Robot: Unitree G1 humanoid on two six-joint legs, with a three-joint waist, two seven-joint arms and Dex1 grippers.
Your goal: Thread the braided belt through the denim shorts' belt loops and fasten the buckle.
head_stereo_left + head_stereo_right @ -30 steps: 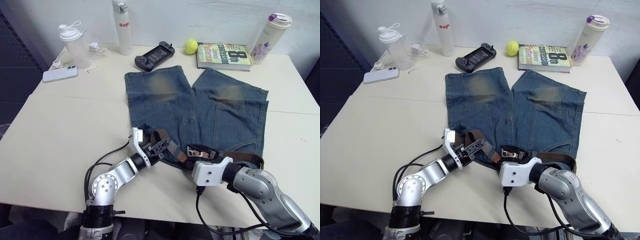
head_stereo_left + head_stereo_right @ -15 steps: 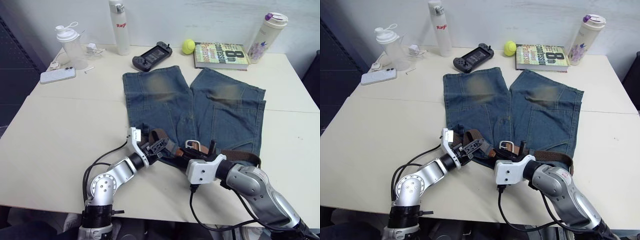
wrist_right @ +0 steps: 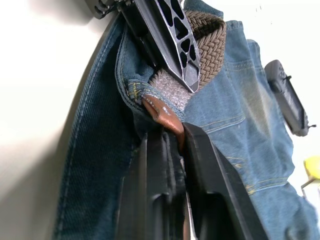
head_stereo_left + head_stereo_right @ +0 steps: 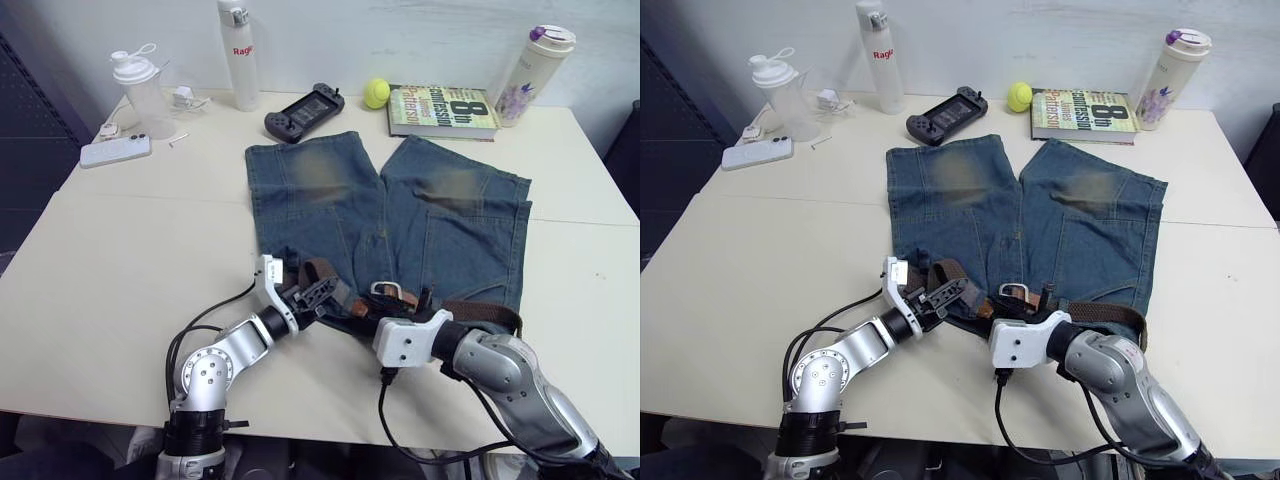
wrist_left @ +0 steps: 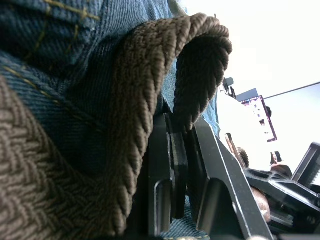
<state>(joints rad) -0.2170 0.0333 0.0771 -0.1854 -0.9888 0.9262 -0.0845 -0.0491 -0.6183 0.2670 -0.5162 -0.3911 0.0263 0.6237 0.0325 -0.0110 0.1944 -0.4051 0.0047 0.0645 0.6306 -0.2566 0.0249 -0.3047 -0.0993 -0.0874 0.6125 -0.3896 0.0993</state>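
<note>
Far edge of the table [image 4: 120, 260], left to right: phone, shaker bottle [image 4: 136, 88], tall white bottle [image 4: 240, 55], black game controller [image 4: 305, 111], yellow ball [image 4: 376, 93], book [image 4: 443, 110], floral tumbler [image 4: 535, 62] upright at the far right

The scene is evenly and brightly lit from above, and only soft shadows are cast. The background beyond the braided belt [image 5: 150, 100] is blown out to white, and the nearest weave is blurred.
</note>
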